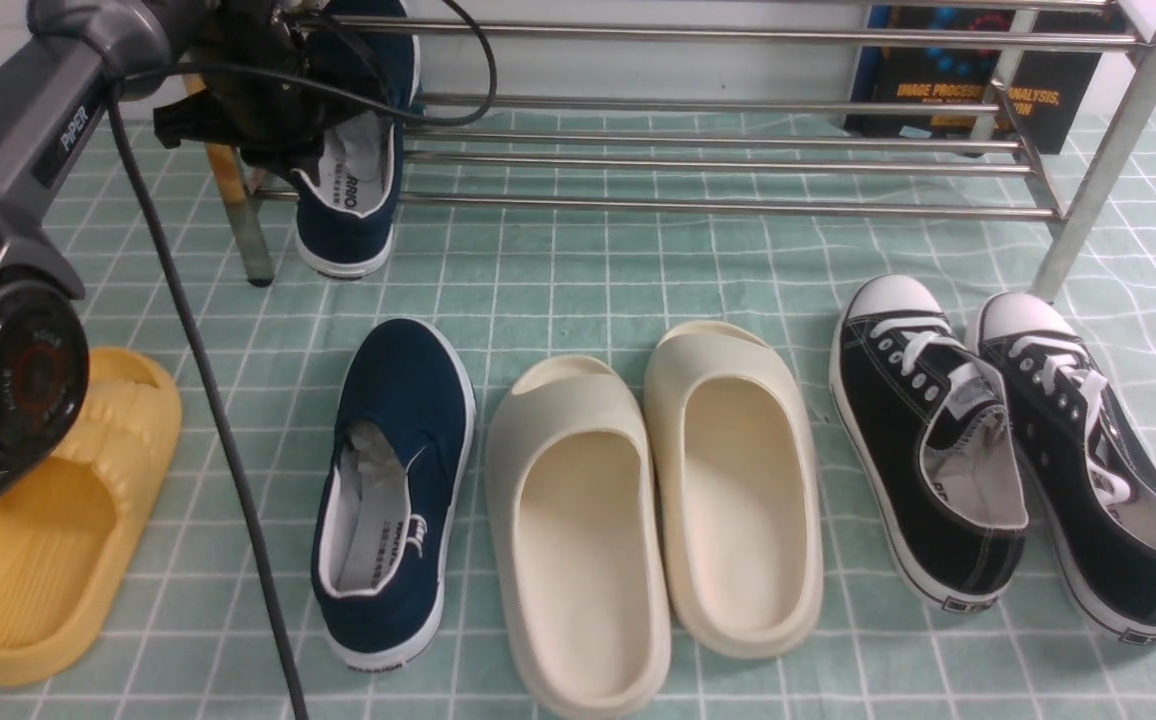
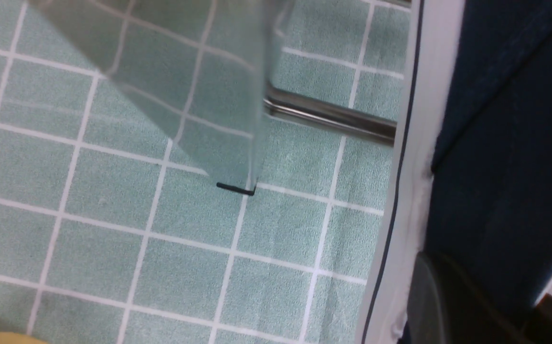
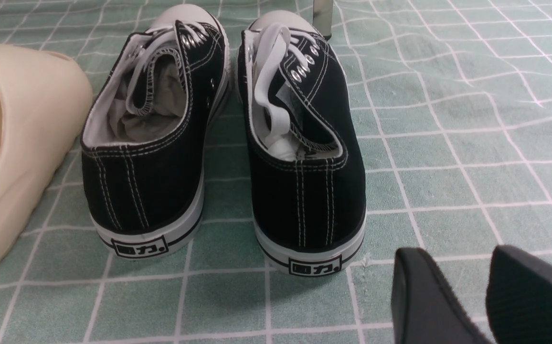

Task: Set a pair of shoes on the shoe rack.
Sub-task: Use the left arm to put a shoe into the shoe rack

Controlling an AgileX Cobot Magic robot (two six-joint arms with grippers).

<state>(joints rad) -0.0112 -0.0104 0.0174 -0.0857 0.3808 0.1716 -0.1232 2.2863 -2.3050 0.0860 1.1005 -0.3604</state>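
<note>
Left gripper (image 1: 303, 150) was at the left end of the shoe rack (image 1: 718, 208), clamped on the first navy shoe (image 1: 353, 190) at its collar. In the left wrist view one dark finger (image 2: 448, 306) lay against the outer canvas of that shoe (image 2: 505, 143), beside its white sole edge. The other finger was not visible. The shoe was tilted, toe raised toward the back and heel hanging forward of the front lower bar. Whether the heel touched the green checked cloth (image 1: 578, 290) could not be determined.

The second navy shoe (image 1: 393, 490) lay flat on the cloth, toe toward the rack, well apart from both grippers. It sat between a yellow slide (image 1: 58, 520) and a pair of cream slides (image 1: 653, 520).

Right gripper (image 3: 467, 272) was seen only in its own wrist view. Its fingers stood a little apart with nothing between them, behind the heels of the black lace-up sneakers (image 3: 218, 143).
</note>
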